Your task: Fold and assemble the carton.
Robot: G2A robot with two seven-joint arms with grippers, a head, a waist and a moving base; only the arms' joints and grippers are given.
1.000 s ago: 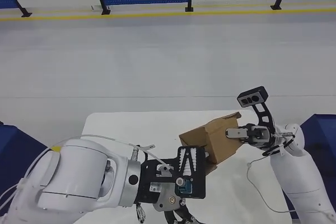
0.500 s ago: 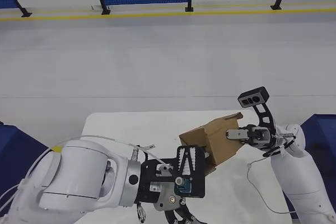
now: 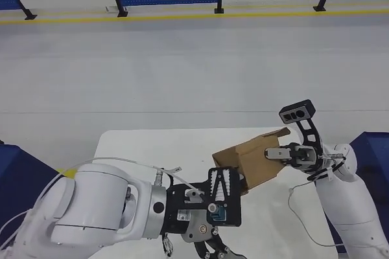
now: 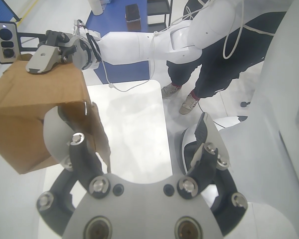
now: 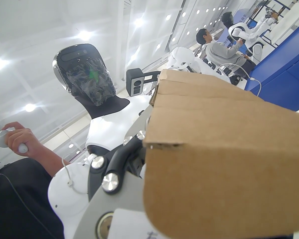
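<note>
The right jaws are clamped on the upper edge of the carton [image 3: 251, 162], which hangs tilted from them over the table [image 3: 142, 147]. The left jaws stand spread wide, gripping nothing, just beside the carton's open lower end. One finger [image 4: 55, 130] is at its loose flap and the other is well apart from it.

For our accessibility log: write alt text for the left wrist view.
A brown carton, tilted over the white table, is held at its top edge by the right gripper. The left gripper is open, one finger at the carton's open end, the other apart from it.
</note>
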